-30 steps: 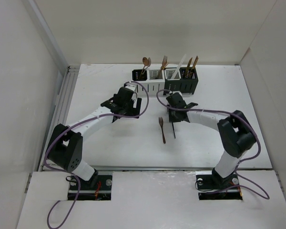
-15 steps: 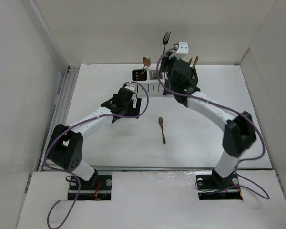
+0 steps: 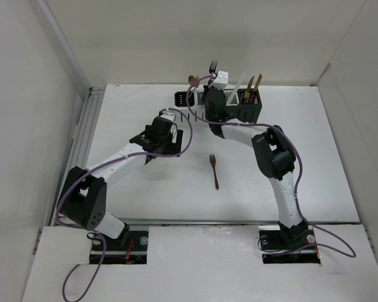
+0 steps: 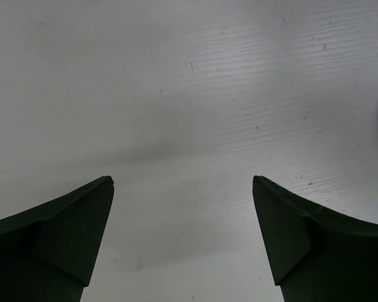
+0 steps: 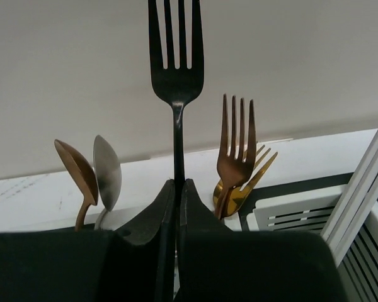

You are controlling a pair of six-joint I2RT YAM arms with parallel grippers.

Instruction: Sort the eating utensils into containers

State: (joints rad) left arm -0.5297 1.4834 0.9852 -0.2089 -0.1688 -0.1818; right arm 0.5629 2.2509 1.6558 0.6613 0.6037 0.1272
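- Black, the slim metal fork (image 5: 175, 82) stood upright, its handle pinched between the closed fingers of your right gripper (image 5: 178, 189), above the row of square slotted cutlery holders (image 3: 249, 113).
- You seemed mid-drop: the next move called for a straight descent into a slot beside the standing copper forks (image 5: 235, 151).
- Your left gripper (image 4: 183, 189) hung spread and empty over the white table (image 4: 176, 75).
- Standing handles crowded the holders. The lone copper fork (image 3: 213, 171) lay well apart, with open room around it.

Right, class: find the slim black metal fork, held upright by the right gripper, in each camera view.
Top external: slim black metal fork, upper centre.
Left wrist: not in it.
Right wrist: dead centre, shaft clamped in the right gripper.
Shared landmark: copper spoon standing just left of it, top and right-wrist views.
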